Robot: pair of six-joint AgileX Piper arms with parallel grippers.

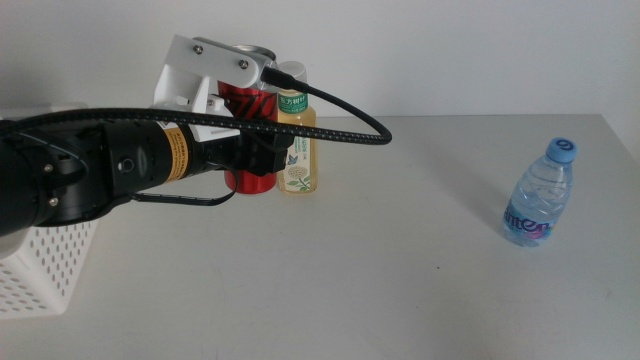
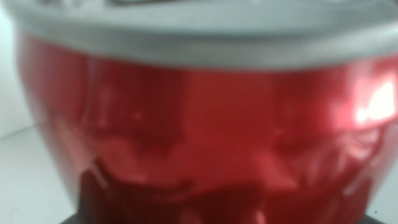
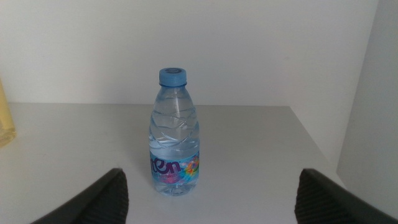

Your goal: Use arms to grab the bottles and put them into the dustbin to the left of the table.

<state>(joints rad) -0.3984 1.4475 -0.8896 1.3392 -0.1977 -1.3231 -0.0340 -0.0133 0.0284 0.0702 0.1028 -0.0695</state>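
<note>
My left gripper [image 1: 262, 152] reaches in from the left and sits at the red soda can [image 1: 248, 181], which it holds upright above the table [image 1: 400, 280]. That can [image 2: 205, 124] fills the left wrist view, very close and blurred. Right beside the can stands the yellow tea bottle [image 1: 299, 165]. Far to the right is the small water bottle [image 1: 538, 200] with a blue cap. In the right wrist view the same water bottle [image 3: 174, 146] is centred ahead of my right gripper [image 3: 208, 199], which is open and well short of it. The white perforated dustbin [image 1: 40, 270] sits at the left, partly behind the left arm.
A thick black cable [image 1: 340, 125] arcs from the left arm in front of the tea bottle. The table's right edge [image 1: 625, 160] runs close past the water bottle. A white wall stands behind the table. A yellow sliver of the tea bottle [image 3: 5, 115] shows in the right wrist view.
</note>
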